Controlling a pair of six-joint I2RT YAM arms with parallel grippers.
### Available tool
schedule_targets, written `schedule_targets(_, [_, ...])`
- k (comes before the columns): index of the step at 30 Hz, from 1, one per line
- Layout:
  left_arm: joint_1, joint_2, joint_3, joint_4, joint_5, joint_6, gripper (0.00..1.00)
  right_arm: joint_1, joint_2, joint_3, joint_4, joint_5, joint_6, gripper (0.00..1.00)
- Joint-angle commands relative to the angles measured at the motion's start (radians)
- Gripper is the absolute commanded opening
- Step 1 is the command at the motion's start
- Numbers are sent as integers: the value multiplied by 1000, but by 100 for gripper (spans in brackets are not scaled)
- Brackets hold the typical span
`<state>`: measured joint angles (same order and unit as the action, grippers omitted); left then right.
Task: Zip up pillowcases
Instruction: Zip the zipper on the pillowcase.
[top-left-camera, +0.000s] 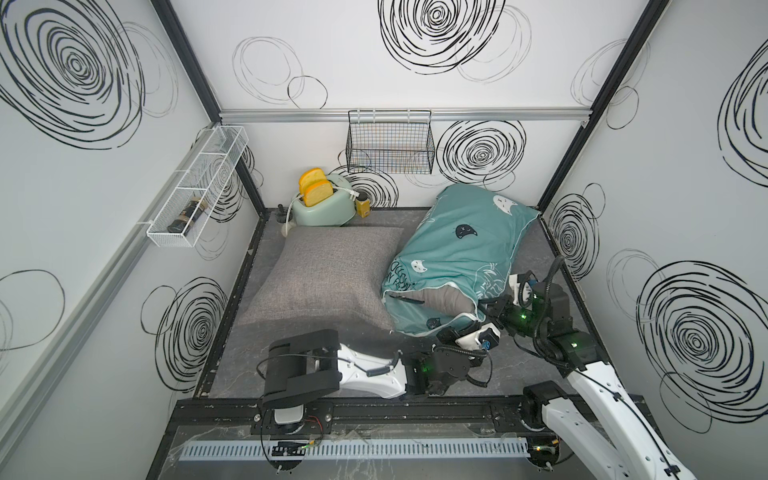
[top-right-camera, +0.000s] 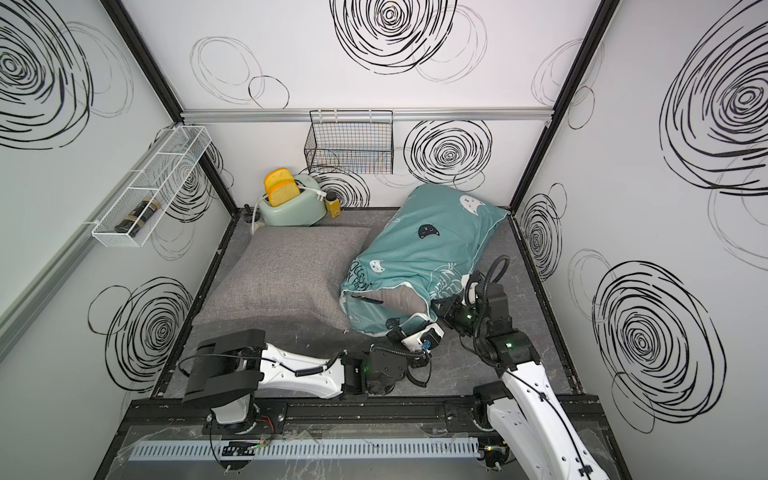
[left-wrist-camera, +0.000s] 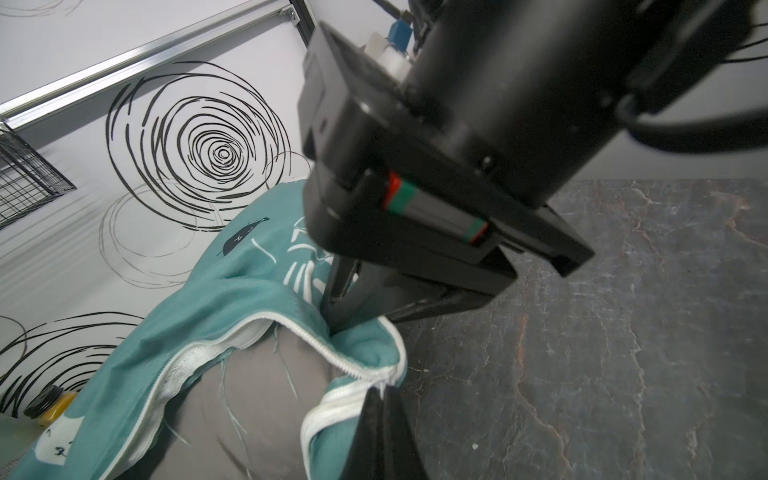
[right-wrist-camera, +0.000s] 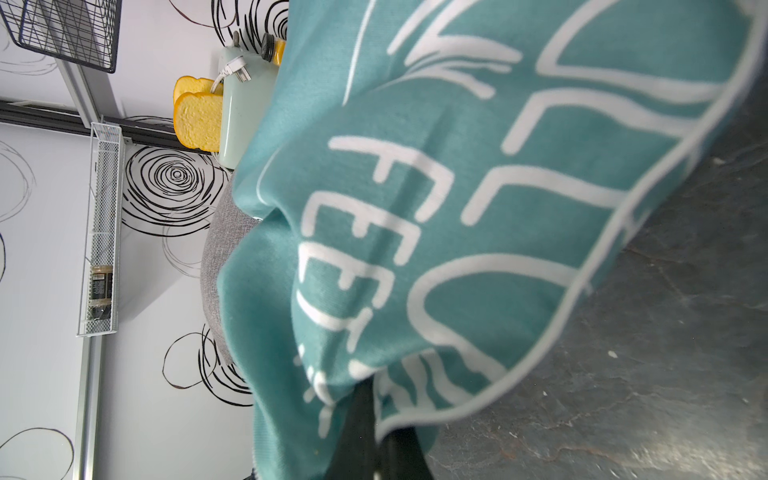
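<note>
Cat faces dot teal pillowcase (top-left-camera: 465, 249); grey pillowcase (top-left-camera: 324, 278) plain.

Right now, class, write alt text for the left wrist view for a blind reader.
The teal pillowcase gapes open, its white zipper undone around a grey inner pillow. The left gripper is shut at the zipper's end; the right gripper pinches fabric nearby.

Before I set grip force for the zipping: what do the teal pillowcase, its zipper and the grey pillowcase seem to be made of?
The teal pillowcase: thin, matte printed cloth, probably cotton or a blend; it creases and sags softly.
The zipper: white coil teeth on white tape, likely nylon; no metallic shine.
The grey pillowcase: coarse, matte, linen-like weave, possibly polyester; flecked threads show.
</note>
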<state>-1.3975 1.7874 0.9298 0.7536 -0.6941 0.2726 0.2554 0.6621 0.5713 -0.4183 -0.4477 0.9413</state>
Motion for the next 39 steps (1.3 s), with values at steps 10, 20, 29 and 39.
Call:
schedule_targets(10, [44,-71,-11,-76,65,-114,0,7,-13,44,-39,63,-97,0])
schedule_targets(20, [55,-104,-29,-113,210,-199,0,4,13,43,-32,-25,-131,15])
schedule_targets(29, [65,-93,-24,-133,245,-270,0,-96,-16,45,-183,-82,-110,36])
schedule_targets(39, [63,-97,-22,-123,275,-286,0,-255,-33,34,-284,-246,-141,48])
